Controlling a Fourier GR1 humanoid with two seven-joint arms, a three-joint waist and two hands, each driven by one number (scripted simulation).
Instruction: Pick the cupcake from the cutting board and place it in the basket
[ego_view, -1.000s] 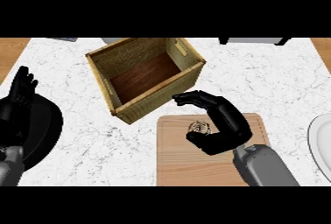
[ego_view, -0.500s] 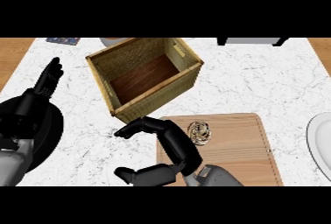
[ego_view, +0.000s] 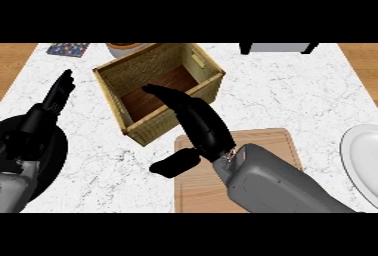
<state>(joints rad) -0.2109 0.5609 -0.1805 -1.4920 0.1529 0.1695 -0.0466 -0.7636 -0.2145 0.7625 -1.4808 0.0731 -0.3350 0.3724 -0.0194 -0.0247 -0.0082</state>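
Right hand spread, fingers straight, thumb apart, stretched toward upper left over wicker basket's near wall | cupcake unseen, perhaps hidden under palm above cutting board | left hand rests open, left edge, farther.

The right hand lay stretched across the near rim of the wicker basket, fingers straight above its wooden floor, thumb spread over the marble counter. Its grey forearm covered much of the cutting board. The left hand rested open near the left edge, fingers up. A white plate sat at the right edge.
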